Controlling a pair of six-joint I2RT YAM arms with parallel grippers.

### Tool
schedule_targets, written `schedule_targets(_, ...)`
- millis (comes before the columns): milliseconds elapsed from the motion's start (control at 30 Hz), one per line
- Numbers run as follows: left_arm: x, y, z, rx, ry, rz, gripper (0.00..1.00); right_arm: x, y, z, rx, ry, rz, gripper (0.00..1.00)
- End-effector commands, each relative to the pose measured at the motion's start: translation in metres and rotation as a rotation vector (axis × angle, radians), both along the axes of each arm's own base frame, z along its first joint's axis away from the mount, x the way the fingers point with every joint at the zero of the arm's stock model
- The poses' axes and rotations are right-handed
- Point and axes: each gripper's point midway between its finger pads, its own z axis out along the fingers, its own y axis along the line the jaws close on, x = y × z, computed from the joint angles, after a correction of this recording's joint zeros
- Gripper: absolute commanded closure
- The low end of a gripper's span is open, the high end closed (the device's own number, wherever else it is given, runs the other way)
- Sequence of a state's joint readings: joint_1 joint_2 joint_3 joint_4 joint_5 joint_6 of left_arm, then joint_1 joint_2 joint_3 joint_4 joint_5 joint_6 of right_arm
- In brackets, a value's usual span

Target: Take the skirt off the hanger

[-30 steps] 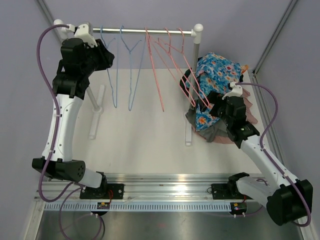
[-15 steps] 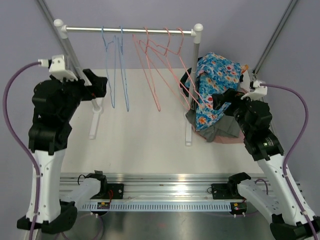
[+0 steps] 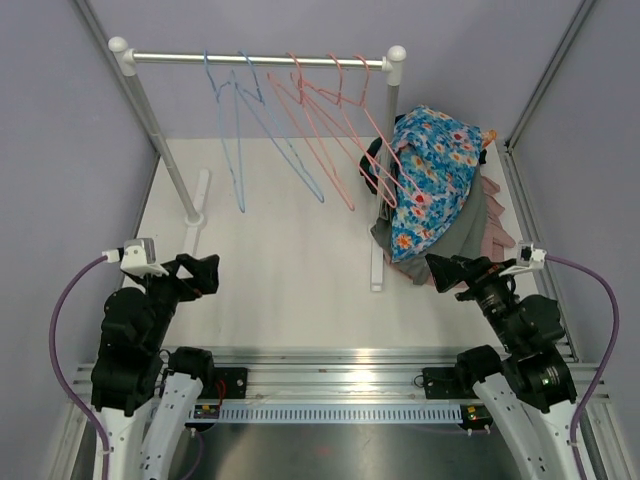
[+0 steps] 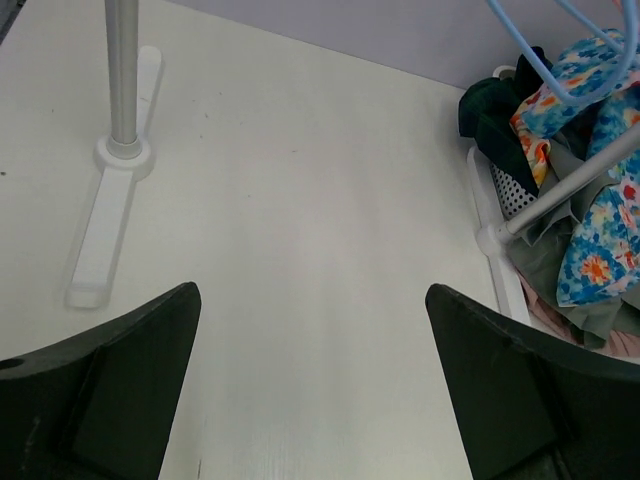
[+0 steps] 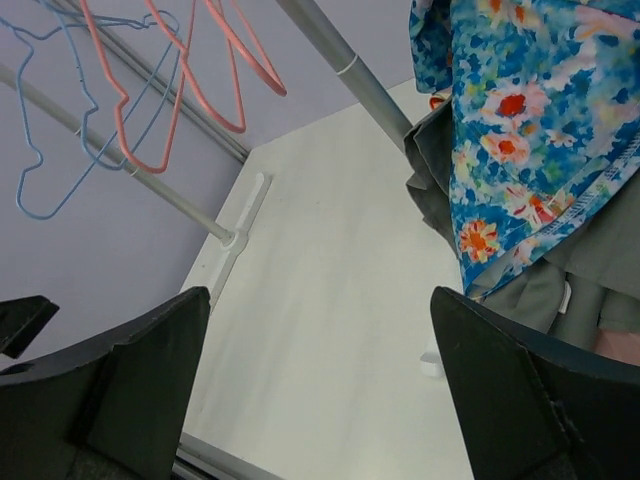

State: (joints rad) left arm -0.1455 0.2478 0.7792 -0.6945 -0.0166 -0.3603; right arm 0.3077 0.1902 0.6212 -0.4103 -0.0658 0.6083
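Note:
The skirt (image 3: 432, 165), blue with a flower print, lies on top of a heap of clothes at the right end of the rack, also seen in the right wrist view (image 5: 530, 120) and left wrist view (image 4: 600, 250). A pink hanger (image 3: 392, 178) on the rail slants down across it; I cannot tell whether they are attached. My left gripper (image 3: 205, 272) (image 4: 310, 300) is open and empty, well above the near left of the table. My right gripper (image 3: 445, 272) (image 5: 320, 300) is open and empty, just in front of the heap.
Blue hangers (image 3: 240, 130) and more pink hangers (image 3: 325, 125) hang tilted on the rail (image 3: 260, 60). The rack's white feet (image 3: 195, 215) (image 3: 377, 270) rest on the table. Grey and pink garments (image 3: 455, 235) lie under the skirt. Purple walls enclose three sides.
Both arms have pulled back from the rack and the heap to the near edge. The left gripper has opened. The hangers have swung to the right.

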Motion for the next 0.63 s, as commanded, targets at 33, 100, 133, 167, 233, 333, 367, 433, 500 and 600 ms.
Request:
schedule_targets(33, 0.004, 0.011, 0.015, 0.000, -0.063, 0.067, 0.01, -0.019, -0.003, -0.001, 0.027, -0.016, 0.015, 0.01)
schedule_targets(100, 0.006, 0.009, 0.012, 0.003, -0.047, 0.056, 0.01, -0.023, -0.008, -0.001, 0.018, -0.013, -0.006, 0.00)
schedule_targets(133, 0.006, 0.007, 0.011, 0.003, -0.046, 0.047, 0.01, -0.024, -0.010, -0.004, 0.004, -0.004, -0.014, 0.01)
schedule_targets(167, 0.007, 0.006, 0.011, 0.006, -0.049, 0.040, 0.01, -0.026, -0.012, -0.003, 0.002, -0.007, -0.019, 0.01)
schedule_targets(233, 0.008, 0.008, 0.010, 0.013, -0.045, 0.048, 0.01, -0.026, -0.015, -0.005, 0.008, 0.010, -0.037, 0.00)
schedule_targets(333, 0.009, 0.007, 0.009, 0.018, -0.035, 0.040, 0.01, -0.024, -0.011, -0.006, 0.007, 0.018, -0.021, 0.00)
schedule_targets(367, 0.009, 0.006, 0.008, 0.019, -0.034, 0.035, 0.01, -0.023, -0.011, -0.007, 0.006, 0.024, -0.021, 0.01)
schedule_targets(433, 0.009, 0.004, 0.009, 0.020, -0.035, 0.024, 0.01, -0.020, -0.009, -0.008, 0.006, 0.038, -0.019, 0.01)
schedule_targets(500, 0.008, 0.004, 0.007, 0.021, -0.032, 0.021, 0.01, -0.018, -0.004, -0.008, 0.000, 0.027, 0.005, 0.01)
schedule_targets(600, 0.009, 0.003, 0.007, 0.020, -0.025, 0.020, 0.01, -0.011, -0.011, -0.003, 0.009, 0.001, -0.040, 0.00)
